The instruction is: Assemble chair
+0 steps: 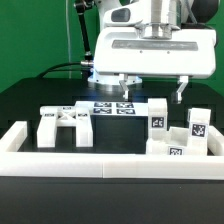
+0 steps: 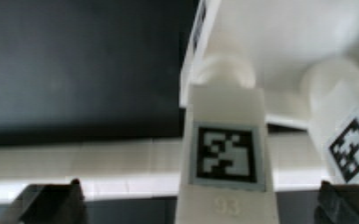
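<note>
White robot hand (image 1: 152, 93) hovers over black tabletop (image 1: 40, 100), dark fingers (image 1: 181, 92) spread wide, gripping nothing. Chair lies in loose pieces. Upright white plastic bar with square tag (image 1: 157, 117) stands directly beneath hand; in wrist view it sits between fingers, clear of both. Second tagged white block (image 1: 195, 123) just beside bar, toward exterior view's right. Low white frame-like part (image 1: 64, 125) well apart, exterior view's left. Marker board (image 1: 111, 107) behind parts. Long white border rail (image 1: 100, 160) in front.

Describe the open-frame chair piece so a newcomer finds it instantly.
Find the long white rail running across the foreground. Just behind it, toward the exterior view's left, sits the open-frame piece. Unlike the solid tagged blocks on the exterior view's right, it has see-through gaps between its bars.
</note>
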